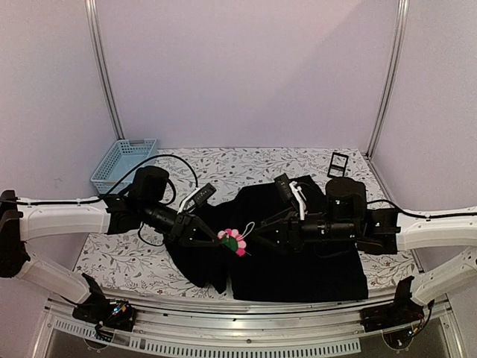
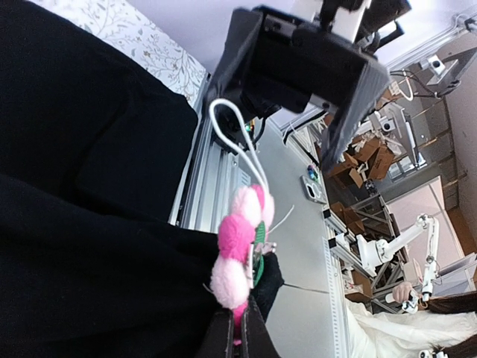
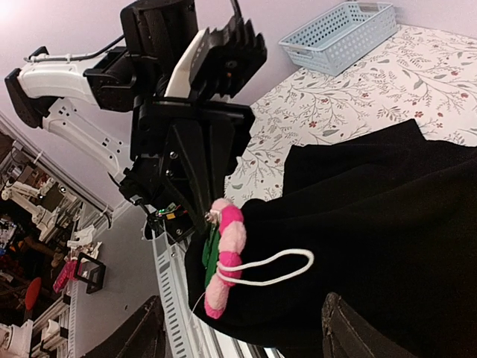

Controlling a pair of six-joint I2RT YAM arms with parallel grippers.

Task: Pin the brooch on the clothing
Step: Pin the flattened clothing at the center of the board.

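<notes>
The brooch (image 2: 237, 250), a ring of fuzzy pink pompom petals with a green part behind and 1 thin white cord loop (image 2: 237, 142), is held in the air above the shirt by the left gripper. The shirt (image 1: 298, 261) is soft, matte black fabric, rumpled, lying on the floral-print table (image 1: 246, 160). The left gripper (image 2: 235, 337) has its 2 dark fingers pinched narrow on the brooch's left end, well above the shirt. The right gripper (image 1: 259, 236) hovers over the shirt just beside the brooch, its 2 fingers (image 3: 145, 332) spread wide and holding nothing. Beyond the shirt's far-left side sits a pale blue latticed basket (image 1: 123, 164). Beyond its far-right side stands a small black frame-like stand (image 1: 337, 164).
</notes>
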